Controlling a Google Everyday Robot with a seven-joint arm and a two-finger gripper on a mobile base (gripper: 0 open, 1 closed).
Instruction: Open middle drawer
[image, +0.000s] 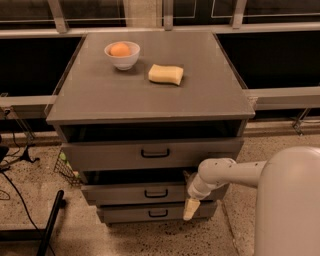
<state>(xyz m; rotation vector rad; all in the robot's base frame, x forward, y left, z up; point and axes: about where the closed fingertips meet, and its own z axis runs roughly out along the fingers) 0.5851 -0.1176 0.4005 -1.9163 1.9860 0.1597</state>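
The middle drawer (135, 193) is a gray flat front with a small black bar handle (156, 193), set between the taller top drawer (150, 153) and the narrow bottom drawer (150, 213). It stands out a little from the cabinet, with a dark gap above it. My gripper (191, 207) hangs at the right end of the middle drawer's front, its pale fingertip pointing down over the bottom drawer. It is to the right of the handle, not on it.
A white bowl (122, 55) holding an orange and a yellow sponge (166, 74) sit on the cabinet top (150, 95). My white arm and base (287, 200) fill the lower right. A black stand leg (50, 225) and cables lie on the floor at left.
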